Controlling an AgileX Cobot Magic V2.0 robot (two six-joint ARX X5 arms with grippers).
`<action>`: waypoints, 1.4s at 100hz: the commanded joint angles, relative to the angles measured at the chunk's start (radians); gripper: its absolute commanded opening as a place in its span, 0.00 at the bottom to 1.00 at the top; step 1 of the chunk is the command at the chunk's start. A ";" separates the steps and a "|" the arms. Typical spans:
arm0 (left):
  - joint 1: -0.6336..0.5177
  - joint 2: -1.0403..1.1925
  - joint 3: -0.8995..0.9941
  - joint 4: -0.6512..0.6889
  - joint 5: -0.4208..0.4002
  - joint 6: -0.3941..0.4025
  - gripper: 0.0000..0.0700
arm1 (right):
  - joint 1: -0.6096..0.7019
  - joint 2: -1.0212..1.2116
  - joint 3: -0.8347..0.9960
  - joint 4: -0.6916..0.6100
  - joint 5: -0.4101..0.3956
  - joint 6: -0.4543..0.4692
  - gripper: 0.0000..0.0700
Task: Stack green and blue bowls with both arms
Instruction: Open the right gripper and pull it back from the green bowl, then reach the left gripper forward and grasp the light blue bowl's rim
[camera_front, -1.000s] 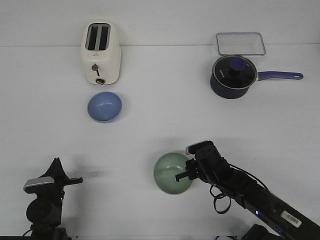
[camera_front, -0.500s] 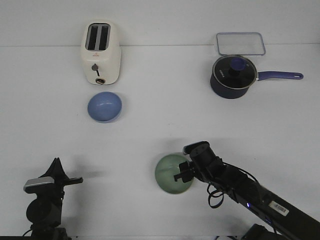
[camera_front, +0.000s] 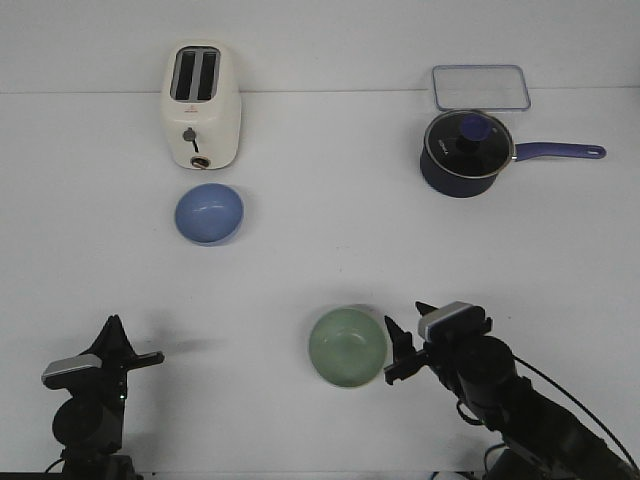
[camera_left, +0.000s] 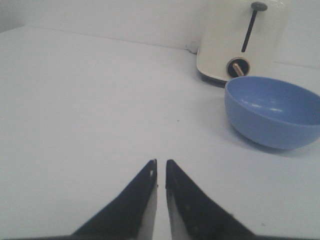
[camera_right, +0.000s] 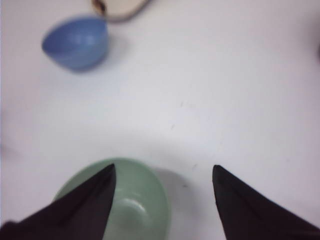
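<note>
The sage green bowl (camera_front: 347, 347) sits upright on the white table, near the front centre. It also shows in the right wrist view (camera_right: 137, 200). My right gripper (camera_front: 403, 343) is open and empty just right of it. In the right wrist view the right gripper (camera_right: 162, 169) has one finger over the bowl's rim and the other over bare table. The periwinkle blue bowl (camera_front: 209, 213) stands in front of the toaster, and shows in the left wrist view (camera_left: 275, 117) and right wrist view (camera_right: 77, 42). My left gripper (camera_front: 140, 358) is shut and empty at the front left, well short of the blue bowl (camera_left: 160, 162).
A cream toaster (camera_front: 201, 105) stands at the back left, just behind the blue bowl. A dark navy saucepan (camera_front: 465, 152) with a glass lid stands at the back right, its handle pointing right. A clear rectangular container (camera_front: 481, 87) lies behind it.
My right gripper was at the green bowl's right rim, the bowl slightly tilted. It has opened and drawn back to the right and nearer; the bowl now rests flat. The left arm barely moved.
</note>
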 joint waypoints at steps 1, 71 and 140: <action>0.000 -0.001 -0.020 0.034 0.013 -0.121 0.02 | 0.029 -0.047 -0.026 0.002 0.027 -0.012 0.57; 0.002 1.217 0.965 -0.268 0.207 -0.115 0.64 | 0.063 -0.176 -0.076 -0.012 0.050 -0.026 0.57; 0.006 1.855 1.328 -0.359 0.307 -0.182 0.18 | 0.063 -0.176 -0.076 -0.013 0.050 -0.034 0.57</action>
